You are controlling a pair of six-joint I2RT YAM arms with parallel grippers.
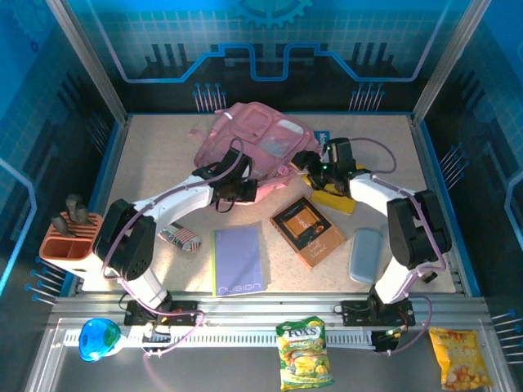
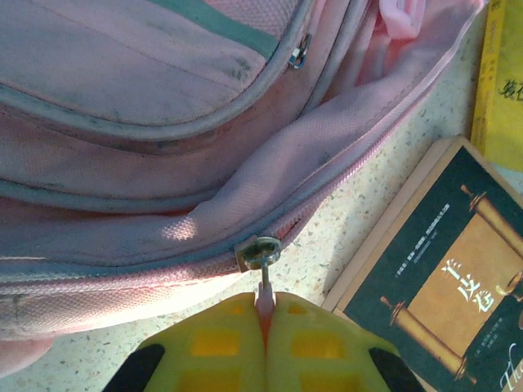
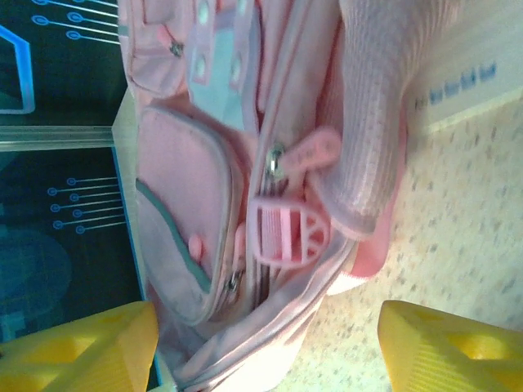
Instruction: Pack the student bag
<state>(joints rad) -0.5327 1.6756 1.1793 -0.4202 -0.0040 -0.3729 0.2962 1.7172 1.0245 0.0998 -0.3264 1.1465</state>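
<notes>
Two tools flank the backpack [image 1: 253,139] at the far middle of the counter [image 1: 155,163]: the left tool [image 2: 265,310] clamped tight on its zip pull [image 2: 260,253], the right tool [image 3: 265,339] gaping empty toward its right side.

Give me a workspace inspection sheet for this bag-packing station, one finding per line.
Surface: speckled beige table.
Job's things: student bag lying at the back centre.
Clutter: purple notebook, brown book and grey case in front; snack bags on the near rail.
Grippers: left gripper shut on the bag's zipper pull; right gripper open, facing the bag.
Cables: lilac cables run along both arms.
Surroundings: blue printed walls.
</notes>
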